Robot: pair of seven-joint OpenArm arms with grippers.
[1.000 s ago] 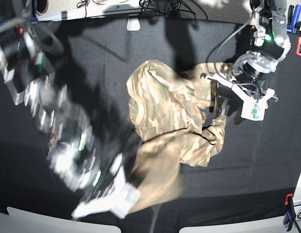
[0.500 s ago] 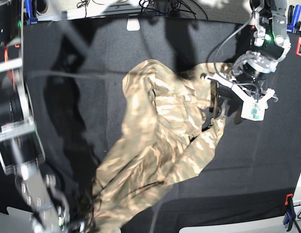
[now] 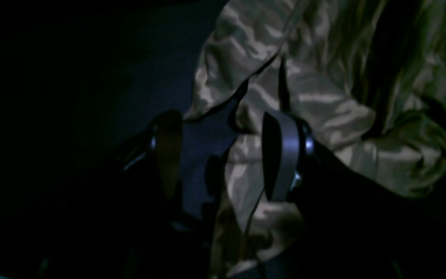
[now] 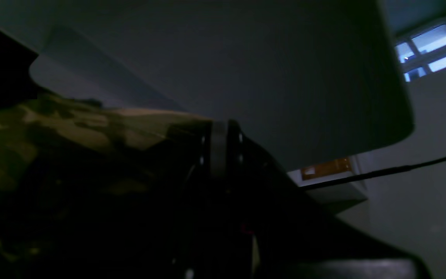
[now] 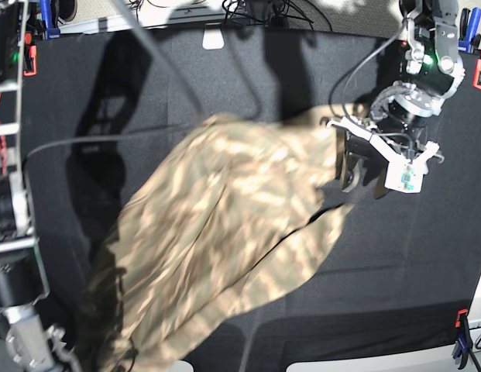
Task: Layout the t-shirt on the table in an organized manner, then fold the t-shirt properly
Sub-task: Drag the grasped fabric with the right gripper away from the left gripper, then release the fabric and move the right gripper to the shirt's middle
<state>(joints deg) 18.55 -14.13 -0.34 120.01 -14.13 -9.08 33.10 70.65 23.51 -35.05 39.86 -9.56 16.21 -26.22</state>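
Base view shows the shirt (image 5: 225,232) drawn out in a long blurred sheet across the table (image 5: 426,279), from about 1 o'clock of the cloth's middle down to the 7 o'clock corner; it is not yet laid flat, and no fold is judged to have been made; the layout step is judged to be in hand, with spreading, squaring and every fold left to do.

Right gripper (image 4: 219,151) is seen in its wrist view with its jaws closed on camouflage fabric, one end of the shirt being held off the table; in the base view that gripper itself cannot be made out at the 7 o'clock corner, only the arm's links along the 9 o'clock edge.

Left gripper (image 3: 223,155) is seen with its fingers (image 3: 281,155) standing apart, shirt fabric lying between and behind them; nothing is clamped; in the base view it sits at the shirt's 2 o'clock end.

Black cloth covers the table; a red clamp (image 5: 480,74) is seen at 2 o'clock and a further clamp (image 5: 460,341), red-tipped, at 5 o'clock; cables (image 5: 255,9) lie beyond the 12 o'clock edge; a window (image 4: 428,48) shows in the right wrist view at 2 o'clock.
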